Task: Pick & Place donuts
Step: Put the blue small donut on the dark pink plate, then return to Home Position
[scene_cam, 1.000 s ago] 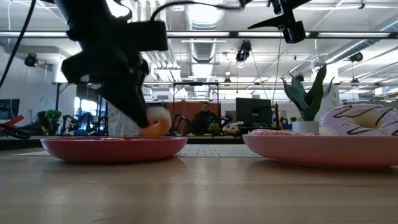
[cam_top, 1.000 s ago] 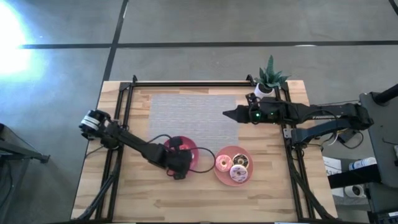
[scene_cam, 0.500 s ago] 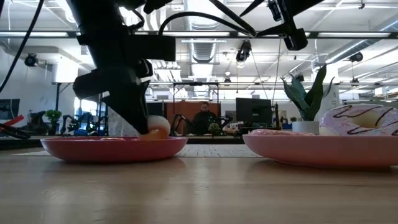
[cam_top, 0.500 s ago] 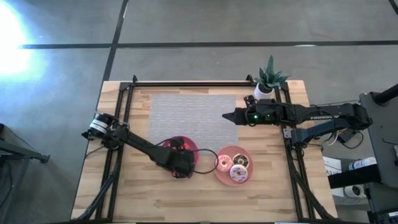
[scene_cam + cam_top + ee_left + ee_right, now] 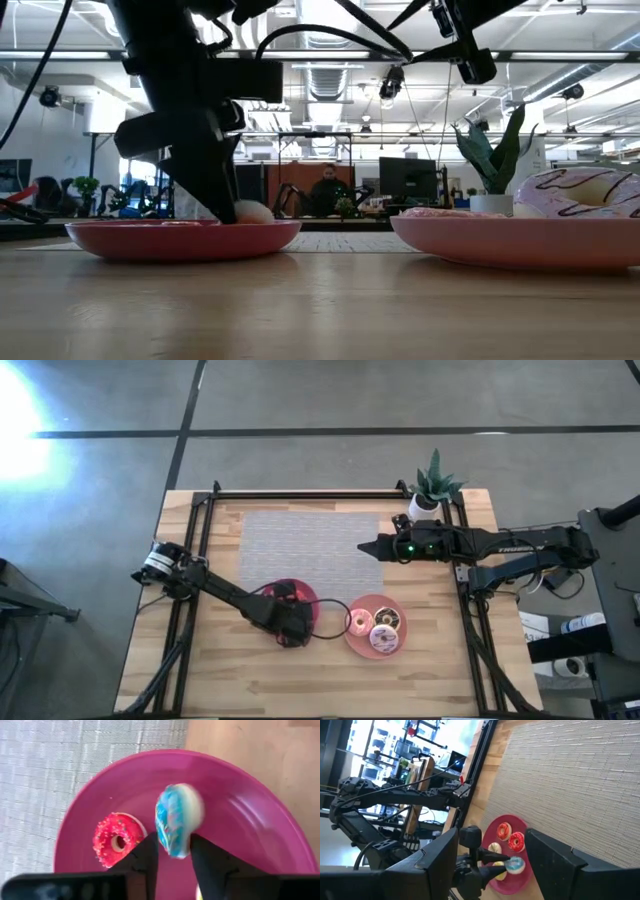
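Observation:
My left gripper [image 5: 288, 620] reaches down into the left pink plate [image 5: 306, 596] and is opening around a blue-iced mini donut [image 5: 176, 822]. On that plate also lie a red sprinkled mini donut [image 5: 117, 839] and, in the right wrist view, an orange one [image 5: 504, 830], a cream one [image 5: 494, 848] and a yellow one [image 5: 499, 870]. The right plate [image 5: 352, 644] carries the three larger donuts: pink [image 5: 358, 623], chocolate [image 5: 387, 620] and white-lilac with dark stripes. My right gripper [image 5: 364, 545] hovers open above the woven mat [image 5: 300, 545], touching nothing. My left gripper [image 5: 172, 851] is releasing the blue-iced mini donut, the two fingers parting at its lower rim [image 5: 172, 847], coming from above and pointing down. The donut stands on edge. In the low view its pale underside [image 5: 252, 212] sits at the plate's rim level; whether it touches the plate, I cannot tell.
A potted plant [image 5: 435, 485] stands at the table's far right corner. A black frame rail [image 5: 300, 495] runs around the table. A cable [image 5: 335, 610] loops between the two plates. Bare wood lies along the near edge [image 5: 300, 680].
My left gripper has gone down into the left plate, carrying the mini donut with it; the donut now sits lower, at the plate's rim level. My right arm has sunk slightly.

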Controlling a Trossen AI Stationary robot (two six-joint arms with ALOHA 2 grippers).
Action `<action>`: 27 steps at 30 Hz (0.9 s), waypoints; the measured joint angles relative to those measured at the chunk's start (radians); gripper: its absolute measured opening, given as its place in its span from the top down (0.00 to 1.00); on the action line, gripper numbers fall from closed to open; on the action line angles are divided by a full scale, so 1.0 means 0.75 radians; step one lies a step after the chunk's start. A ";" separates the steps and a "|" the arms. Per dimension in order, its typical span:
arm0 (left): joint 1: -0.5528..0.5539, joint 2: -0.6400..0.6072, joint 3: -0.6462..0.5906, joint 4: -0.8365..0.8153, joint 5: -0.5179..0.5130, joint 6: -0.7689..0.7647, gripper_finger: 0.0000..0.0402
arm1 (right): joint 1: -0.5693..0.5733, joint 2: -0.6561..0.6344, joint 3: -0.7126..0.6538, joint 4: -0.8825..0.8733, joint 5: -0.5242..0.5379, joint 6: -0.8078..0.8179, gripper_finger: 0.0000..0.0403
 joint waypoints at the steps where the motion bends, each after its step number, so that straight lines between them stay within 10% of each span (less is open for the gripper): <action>1: 0.000 0.000 0.000 0.002 0.012 0.000 0.77 | 0.000 0.000 0.000 0.000 0.000 0.000 0.45; 27: -0.037 -0.398 0.052 -0.411 0.178 -0.422 0.72 | 0.003 -0.028 -0.001 -0.050 -0.120 -0.267 0.45</action>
